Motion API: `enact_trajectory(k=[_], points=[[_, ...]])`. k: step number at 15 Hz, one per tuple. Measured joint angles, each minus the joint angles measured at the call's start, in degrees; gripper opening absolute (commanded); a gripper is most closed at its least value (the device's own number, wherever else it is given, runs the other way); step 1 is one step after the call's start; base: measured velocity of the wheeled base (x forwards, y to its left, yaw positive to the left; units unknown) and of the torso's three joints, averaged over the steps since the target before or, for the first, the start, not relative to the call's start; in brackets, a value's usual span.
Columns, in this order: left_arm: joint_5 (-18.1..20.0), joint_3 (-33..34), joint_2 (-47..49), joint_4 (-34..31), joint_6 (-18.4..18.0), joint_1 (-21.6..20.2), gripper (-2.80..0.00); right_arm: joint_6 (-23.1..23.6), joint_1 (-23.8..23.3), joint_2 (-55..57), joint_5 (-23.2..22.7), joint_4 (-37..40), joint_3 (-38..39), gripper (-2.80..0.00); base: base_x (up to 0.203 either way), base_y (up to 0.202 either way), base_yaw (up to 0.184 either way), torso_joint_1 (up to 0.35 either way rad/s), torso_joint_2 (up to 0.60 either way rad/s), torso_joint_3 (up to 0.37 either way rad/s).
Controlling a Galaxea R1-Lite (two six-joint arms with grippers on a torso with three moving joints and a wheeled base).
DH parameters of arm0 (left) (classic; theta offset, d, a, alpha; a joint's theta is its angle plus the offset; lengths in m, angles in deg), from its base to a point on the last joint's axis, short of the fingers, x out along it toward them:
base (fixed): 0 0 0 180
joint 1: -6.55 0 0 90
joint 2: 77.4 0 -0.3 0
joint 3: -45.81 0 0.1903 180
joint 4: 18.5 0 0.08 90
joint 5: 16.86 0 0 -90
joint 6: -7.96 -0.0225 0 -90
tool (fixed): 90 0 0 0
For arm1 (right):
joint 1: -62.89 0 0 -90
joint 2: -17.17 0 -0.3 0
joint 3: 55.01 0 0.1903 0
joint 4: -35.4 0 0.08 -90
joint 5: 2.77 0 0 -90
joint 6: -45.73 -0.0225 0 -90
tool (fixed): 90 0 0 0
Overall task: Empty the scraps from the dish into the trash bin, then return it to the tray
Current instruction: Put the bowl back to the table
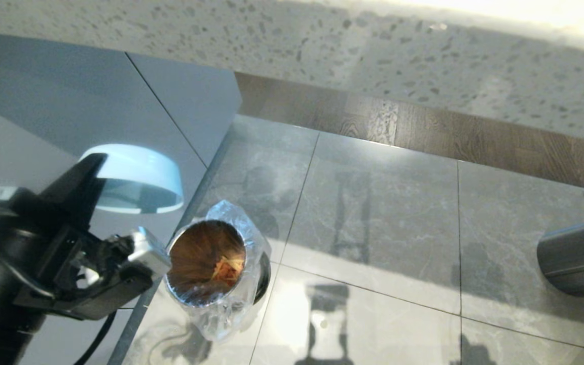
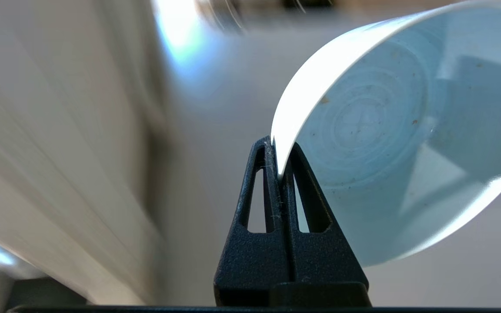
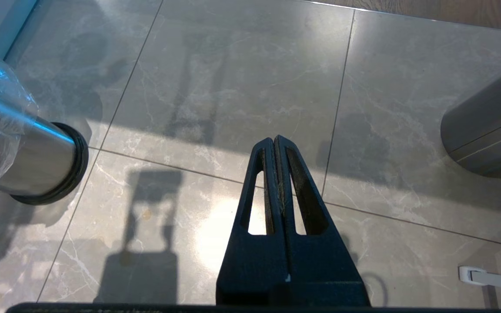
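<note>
My left gripper point(image 1: 98, 161) is shut on the rim of the dish point(image 1: 140, 172), a small light-blue bowl held tipped steeply in the air. It hangs left of and just beyond the trash bin point(image 1: 206, 263), in front of a grey cabinet face. In the left wrist view the gripper point(image 2: 280, 152) pinches the dish point(image 2: 376, 130) at its rim, and the pale inside shows only a few specks. The scraps point(image 1: 227, 268), orange and yellowish bits, lie inside the shiny lined trash bin point(image 3: 28, 161). My right gripper point(image 3: 275, 141) is shut and empty above the floor tiles. The tray is out of view.
A grey cabinet point(image 1: 69, 101) fills the left side, with its corner near the bin. A larger dark-grey bin point(image 1: 576, 258) stands at the right. Grey floor tiles point(image 1: 373, 228) lie between them, with a wooden strip and a speckled surface beyond. A white part point(image 3: 489, 278) lies low on the floor.
</note>
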Motion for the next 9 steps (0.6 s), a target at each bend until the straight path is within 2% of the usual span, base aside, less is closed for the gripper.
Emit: enact_trajectory(k=[2, 5, 8, 9], points=[[-6.0, 1.3, -2.2, -5.4, 7.7, -2.3, -2.80, 0.0, 0.0, 0.0, 0.0, 0.0, 0.0, -2.80, 0.000, 0.000, 0.000, 0.000, 0.00, 0.000], [-7.0, 1.7, -7.0, -19.0, 21.9, -9.0, -2.80, 0.0, 0.0, 0.0, 0.0, 0.0, 0.0, -2.80, 0.000, 0.000, 0.000, 0.000, 0.00, 0.000], [-5.3, 2.2, -12.7, -36.9, 42.6, -15.0, -2.80, 0.0, 0.0, 0.0, 0.0, 0.0, 0.0, -2.80, 0.000, 0.000, 0.000, 0.000, 0.00, 0.000], [-3.4, 3.0, -15.0, -43.2, 51.1, -16.5, -2.80, 0.0, 0.0, 0.0, 0.0, 0.0, 0.0, -2.80, 0.000, 0.000, 0.000, 0.000, 0.00, 0.000]])
